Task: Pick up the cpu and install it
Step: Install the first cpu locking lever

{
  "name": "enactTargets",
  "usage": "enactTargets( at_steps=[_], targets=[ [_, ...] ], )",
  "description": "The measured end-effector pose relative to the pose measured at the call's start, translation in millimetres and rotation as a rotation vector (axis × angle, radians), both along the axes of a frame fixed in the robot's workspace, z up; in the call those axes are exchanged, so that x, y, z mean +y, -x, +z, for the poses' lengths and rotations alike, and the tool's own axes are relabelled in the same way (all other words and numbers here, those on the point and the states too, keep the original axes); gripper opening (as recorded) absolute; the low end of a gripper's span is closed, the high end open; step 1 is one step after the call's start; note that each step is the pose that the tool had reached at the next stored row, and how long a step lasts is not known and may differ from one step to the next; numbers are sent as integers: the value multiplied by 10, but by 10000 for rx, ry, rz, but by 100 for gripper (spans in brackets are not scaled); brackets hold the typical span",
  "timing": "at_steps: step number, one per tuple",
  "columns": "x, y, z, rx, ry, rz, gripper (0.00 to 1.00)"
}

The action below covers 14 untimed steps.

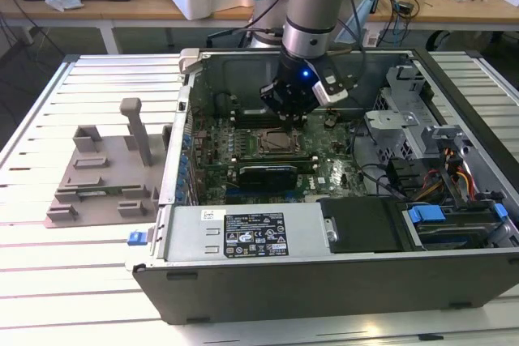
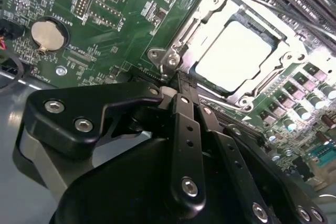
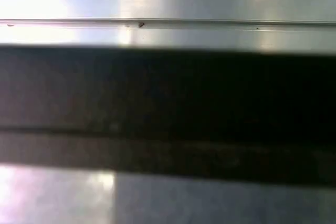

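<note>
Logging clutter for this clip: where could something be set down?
Bare slatted aluminium table in front of the grey plastic fixture plate. Crowded: the open computer case, with the black gripper over the shiny square cpu in its socket.

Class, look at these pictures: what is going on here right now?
A robot arm reaches into an open computer case, its gripper just above the motherboard. In the second wrist view, the cpu already lies in the metal socket frame, and the gripper sits with its fingers pressed together and empty, close beside the frame. A grey fixture plate lies outside the case.
</note>
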<state>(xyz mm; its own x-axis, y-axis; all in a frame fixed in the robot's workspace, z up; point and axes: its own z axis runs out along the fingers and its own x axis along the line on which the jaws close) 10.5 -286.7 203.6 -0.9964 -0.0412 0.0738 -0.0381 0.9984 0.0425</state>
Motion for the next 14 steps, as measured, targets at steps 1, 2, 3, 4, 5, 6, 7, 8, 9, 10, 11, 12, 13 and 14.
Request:
enactTargets(
  at_steps=[1, 2, 3, 4, 5, 6, 7, 8, 9, 10, 11, 12, 13, 14],
  targets=[
    [-7, 0, 0, 1, 3, 0, 11],
    [-12, 1, -4, 1, 4, 0, 11],
    [-12, 1, -4, 0, 5, -1, 11],
    [-12, 1, -5, 1, 4, -1, 11],
    [-12, 3, -5, -3, 2, 0, 11],
    [-12, 7, -6, -8, -2, 1, 11],
    [-10, 32, -6, -12, -9, 1, 11],
    [-9, 56, -6, -15, -16, 0, 11],
    [-5, 103, -7, -24, -27, 1, 11],
    [-3, 128, -6, -24, -29, -1, 11],
    [-2, 155, -5, -28, -32, 1, 11],
    [0, 203, -3, -44, -37, -1, 11],
    [0, 242, 0, -58, -40, 1, 11],
    [0, 273, 3, -70, -42, 1, 11]
  ],
)
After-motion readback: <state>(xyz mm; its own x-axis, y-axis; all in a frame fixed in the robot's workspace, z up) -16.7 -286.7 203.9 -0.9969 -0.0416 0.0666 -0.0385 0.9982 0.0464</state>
